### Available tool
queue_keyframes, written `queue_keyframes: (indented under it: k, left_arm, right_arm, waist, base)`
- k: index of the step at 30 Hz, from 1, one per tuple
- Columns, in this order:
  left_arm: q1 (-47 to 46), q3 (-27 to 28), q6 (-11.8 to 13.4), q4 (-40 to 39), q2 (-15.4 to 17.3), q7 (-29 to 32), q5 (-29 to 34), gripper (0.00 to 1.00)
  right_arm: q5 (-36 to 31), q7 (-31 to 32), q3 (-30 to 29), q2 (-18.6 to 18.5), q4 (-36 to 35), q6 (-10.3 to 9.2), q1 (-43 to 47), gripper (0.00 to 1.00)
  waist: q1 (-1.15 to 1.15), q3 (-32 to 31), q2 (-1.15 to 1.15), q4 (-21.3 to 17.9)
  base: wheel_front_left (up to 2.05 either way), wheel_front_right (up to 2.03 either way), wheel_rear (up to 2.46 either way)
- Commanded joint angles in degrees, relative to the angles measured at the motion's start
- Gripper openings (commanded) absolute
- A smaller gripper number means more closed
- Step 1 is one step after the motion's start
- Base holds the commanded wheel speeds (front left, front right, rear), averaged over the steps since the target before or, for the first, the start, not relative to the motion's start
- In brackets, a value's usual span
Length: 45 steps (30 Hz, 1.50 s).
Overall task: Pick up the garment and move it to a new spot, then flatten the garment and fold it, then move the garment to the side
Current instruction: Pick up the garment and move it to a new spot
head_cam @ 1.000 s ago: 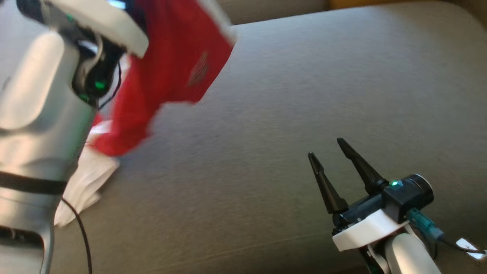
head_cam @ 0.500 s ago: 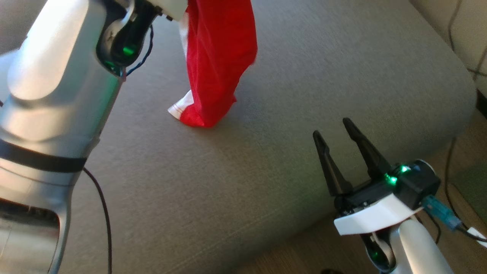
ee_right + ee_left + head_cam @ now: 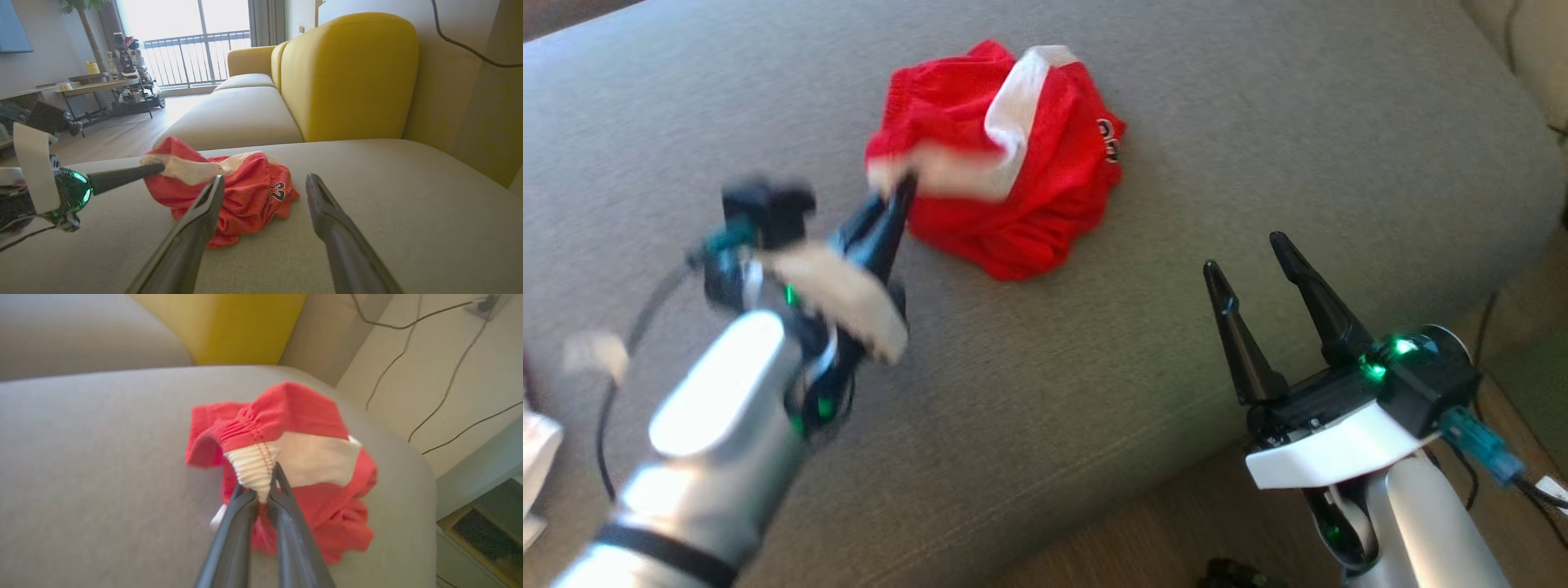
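The crumpled red mesh garment with a white band (image 3: 1045,196) lies heaped at upper centre on the grey fabric sofa cushion (image 3: 1298,122); its long axis is unclear and the band slants down-left. The left gripper (image 3: 903,186), at its lower left, pinches its white ribbed edge. The right gripper (image 3: 1245,251) gapes empty at lower right.

Two arms forward.
Left gripper (image 3: 903,189) reaches ahead, jaws pinched on the garment (image 3: 1029,204); right gripper (image 3: 1245,253) sits at lower right, fingers spread apart.
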Motion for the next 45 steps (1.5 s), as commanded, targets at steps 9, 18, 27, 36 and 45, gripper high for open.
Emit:
queue_keyframes:
  k: [9,18,27,36,45]
  left_arm:
    - [6.6,6.1,1.2,-0.3,-4.3,-5.1,1.2,1.0]
    - [24.3,19.8,4.5,-17.6,-8.2,-5.1,17.8,1.0]
    - [40.3,30.7,5.1,-32.6,-13.3,-5.2,26.5,1.0]
    - [48.3,32.5,6.0,-36.0,-13.8,-5.2,32.1,1.0]
    - [54.5,33.5,7.4,-37.2,-13.8,-5.2,34.4,1.0]
  right_arm:
    - [-3.0,-0.5,1.3,-0.2,0.1,-0.01,-0.6,1.0]
    - [-4.6,-0.5,1.6,-0.2,3.2,-0.01,2.5,1.0]
    - [-5.6,-0.5,-1.3,-0.2,3.3,-0.01,6.4,1.0]
    - [-5.5,-0.5,-3.0,-0.2,3.5,-0.01,9.9,1.0]
    - [-6.0,-0.5,-3.9,-0.2,3.2,-0.01,12.7,1.0]
  waist:
    - [0.0,-4.4,0.0,7.6]
    - [0.0,-12.5,0.0,15.5]
    - [0.0,-17.7,0.0,23.4]
    - [0.0,-21.6,0.0,26.3]
    - [0.0,-23.3,0.0,25.9]
  base:
    - [0.0,0.0,0.0]
    - [0.0,0.0,0.0]
    - [0.0,0.0,0.0]
    - [0.0,0.0,0.0]
    - [0.0,0.0,0.0]
